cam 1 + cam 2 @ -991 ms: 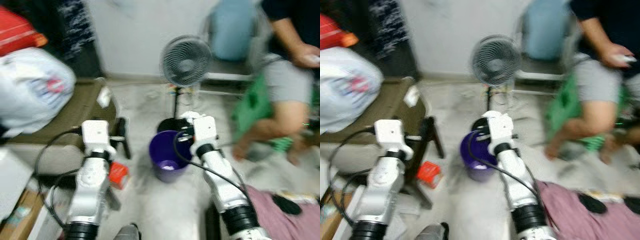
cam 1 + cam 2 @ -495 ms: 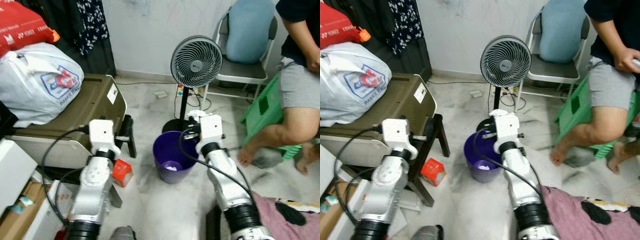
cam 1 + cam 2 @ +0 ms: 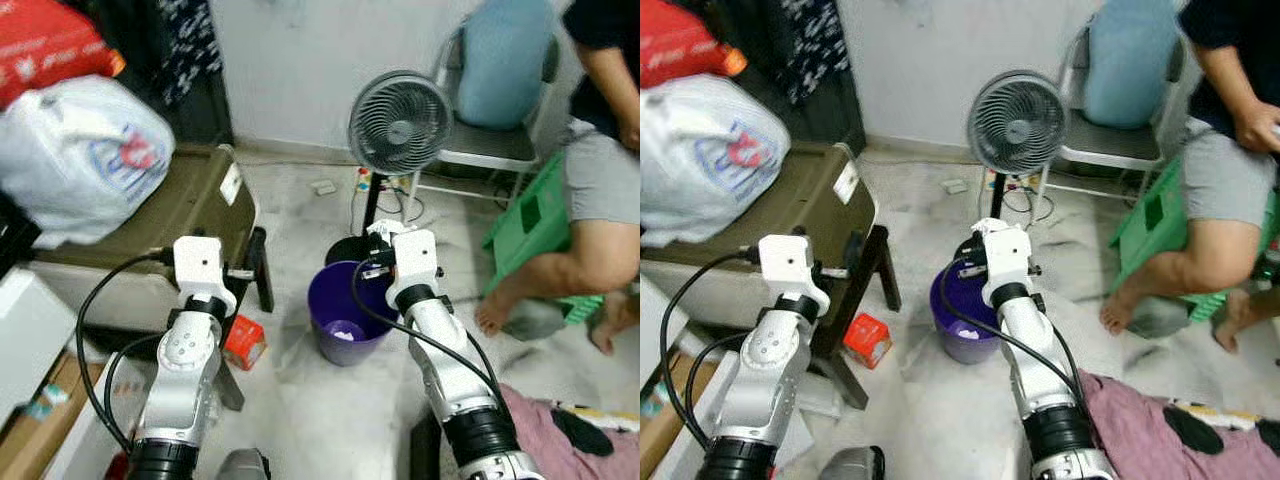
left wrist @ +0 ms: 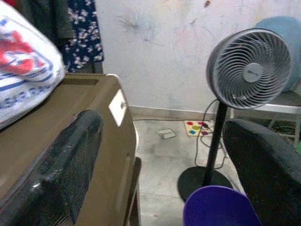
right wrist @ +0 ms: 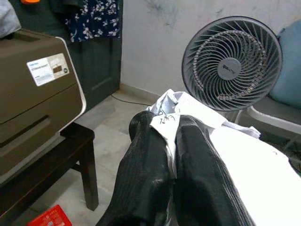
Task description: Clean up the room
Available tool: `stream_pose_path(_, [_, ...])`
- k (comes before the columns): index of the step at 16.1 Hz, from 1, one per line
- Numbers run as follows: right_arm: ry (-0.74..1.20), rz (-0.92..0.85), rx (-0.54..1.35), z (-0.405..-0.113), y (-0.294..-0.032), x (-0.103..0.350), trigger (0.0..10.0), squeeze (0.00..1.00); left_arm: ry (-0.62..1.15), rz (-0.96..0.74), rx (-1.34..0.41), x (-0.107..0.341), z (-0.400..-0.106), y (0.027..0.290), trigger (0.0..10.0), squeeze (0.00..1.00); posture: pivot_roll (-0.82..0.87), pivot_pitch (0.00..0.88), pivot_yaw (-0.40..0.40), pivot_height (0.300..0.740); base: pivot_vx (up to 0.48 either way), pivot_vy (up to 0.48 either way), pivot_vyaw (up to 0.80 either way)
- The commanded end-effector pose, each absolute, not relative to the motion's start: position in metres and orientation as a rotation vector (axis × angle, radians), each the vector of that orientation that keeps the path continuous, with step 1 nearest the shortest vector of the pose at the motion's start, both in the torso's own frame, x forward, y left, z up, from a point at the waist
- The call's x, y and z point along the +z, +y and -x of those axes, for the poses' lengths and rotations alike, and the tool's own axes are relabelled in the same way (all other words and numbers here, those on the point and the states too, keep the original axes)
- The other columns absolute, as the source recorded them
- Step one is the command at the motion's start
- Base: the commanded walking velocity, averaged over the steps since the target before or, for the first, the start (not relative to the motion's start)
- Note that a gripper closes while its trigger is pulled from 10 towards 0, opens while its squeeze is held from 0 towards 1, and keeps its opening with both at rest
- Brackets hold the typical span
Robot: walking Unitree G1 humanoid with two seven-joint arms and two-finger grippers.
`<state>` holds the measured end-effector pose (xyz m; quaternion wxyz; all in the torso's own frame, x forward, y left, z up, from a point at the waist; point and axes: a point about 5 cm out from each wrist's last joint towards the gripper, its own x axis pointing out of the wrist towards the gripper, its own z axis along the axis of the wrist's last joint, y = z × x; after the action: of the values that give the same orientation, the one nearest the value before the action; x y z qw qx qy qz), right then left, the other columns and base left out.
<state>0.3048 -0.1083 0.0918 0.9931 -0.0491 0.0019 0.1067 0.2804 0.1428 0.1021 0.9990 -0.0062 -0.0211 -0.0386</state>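
Your right gripper [image 5: 171,141] is clamped on a crumpled white paper [image 5: 188,110], held well above the purple bin's [image 3: 345,312] rim, beside the fan [image 3: 400,122]. Your left gripper [image 4: 160,165] hangs spread wide, holding nothing, near the brown case [image 3: 185,215].

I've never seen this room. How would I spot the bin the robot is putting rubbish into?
Find the standing fan by the back wall. On the floor at its base stands the purple bin, with the right end effector above its rim, shut on white paper. It is the only purple, round, open-topped thing there.
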Motion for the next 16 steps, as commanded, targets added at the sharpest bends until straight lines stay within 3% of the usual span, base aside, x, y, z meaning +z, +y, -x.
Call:
stream_pose_path(1, [0.000, 0.101, 0.221, -0.3057, -0.1057, 0.0925, 10.0, 0.00, -0.050, 0.009, -0.082, 0.1038, -0.2807, 0.1430, 10.0, 0.00, 0.07, 0.000, -0.018, 0.740, 0.000, 0.000, 0.00])
stream_pose_path(16, [0.005, 0.102, 0.228, -0.3056, -0.1056, 0.0916, 10.0, 0.00, -0.051, 0.014, -0.089, 0.1030, -0.2800, 0.1422, 10.0, 0.00, 0.08, 0.000, -0.022, 0.740, 0.289, 0.000, 0.00])
